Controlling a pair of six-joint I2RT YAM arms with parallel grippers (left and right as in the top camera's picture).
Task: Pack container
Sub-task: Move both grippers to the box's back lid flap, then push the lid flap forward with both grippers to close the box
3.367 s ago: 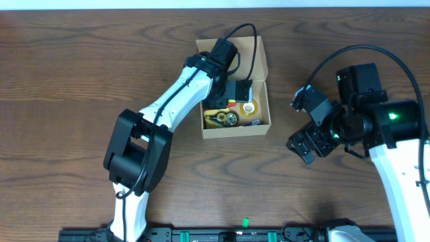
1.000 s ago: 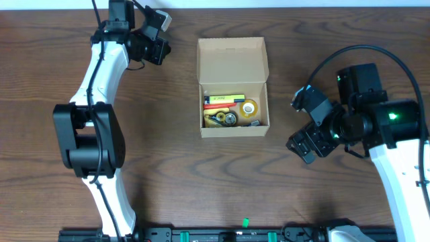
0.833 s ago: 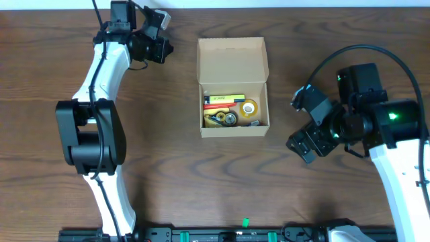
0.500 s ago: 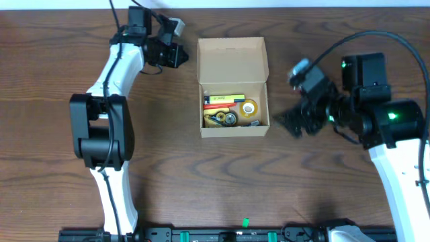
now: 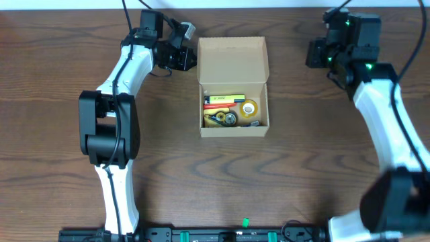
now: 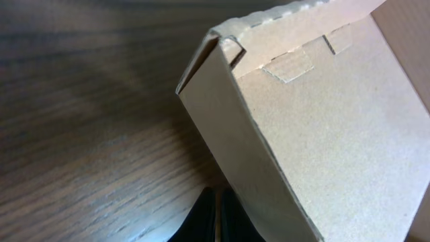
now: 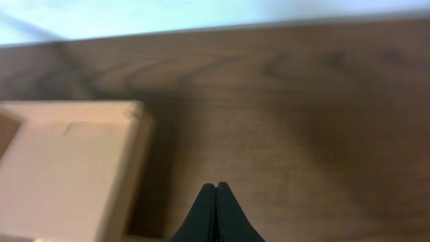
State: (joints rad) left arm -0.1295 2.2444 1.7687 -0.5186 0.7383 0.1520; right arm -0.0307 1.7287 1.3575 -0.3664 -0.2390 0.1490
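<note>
Container [image 5: 232,57], a small tan cardboard box with a hinged flap lid, sits at the middle of the dark brown wooden table [image 5: 60,175]. Its lid is thrown back flat toward the table's far edge, and the open compartment faces up on the near side.

To the left of the container, the left hand [image 5: 189,58] on the white-and-black arm lies level with the lid, just beside the lid's left edge. In the left wrist view its black fingers [image 6: 216,218] are clenched together with nothing between them, and the container [image 6: 322,134] fills the right of the picture, its folded corner tabs showing. Whether the fingertips touch the cardboard cannot be told.

Inside the container, from left to right: a yellow marker with a dark cap lies along the back wall with a thin red stick [image 5: 216,105] just in front of it, small dark round pieces [image 5: 227,119] sit at the front left, a pale roll of tape [image 5: 249,107] rests toward the right wall, and a small black item [image 5: 254,122] lies in front of the roll.

To the right of the container, the right hand [image 5: 317,54] is well apart from the lid, over bare table. In the right wrist view its fingers [image 7: 216,208] are pressed shut on nothing, and the container [image 7: 60,168] shows at the lower left.
</note>
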